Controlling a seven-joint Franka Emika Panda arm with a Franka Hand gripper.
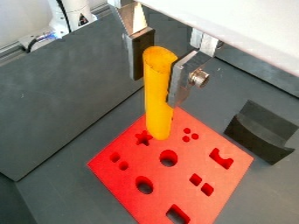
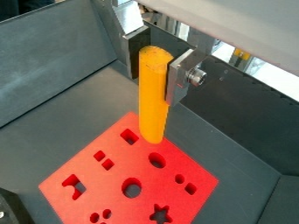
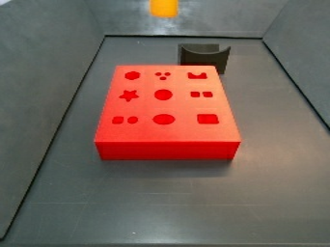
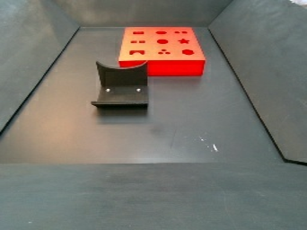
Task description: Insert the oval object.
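The gripper [image 1: 156, 66] clamps the upper part of the peg [image 1: 158, 94], which hangs upright between its fingers [image 2: 184, 73] in both wrist views. Below the peg's tip, clear of it, lies the red block [image 1: 170, 172]; beyond that sits the dark holder [image 1: 261, 130].

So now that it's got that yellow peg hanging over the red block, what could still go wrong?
Mainly these, I'd guess:

1. Wrong hole. The red block has many shaped holes close together, so the oval object could come down into a neighbour instead of the oval one.

2. Jamming. An oval fits only one way round; slightly turned or tilted, it may catch on the rim.

3. Slipping. The gripper fingers hold only its upper part, so a push could shift it.
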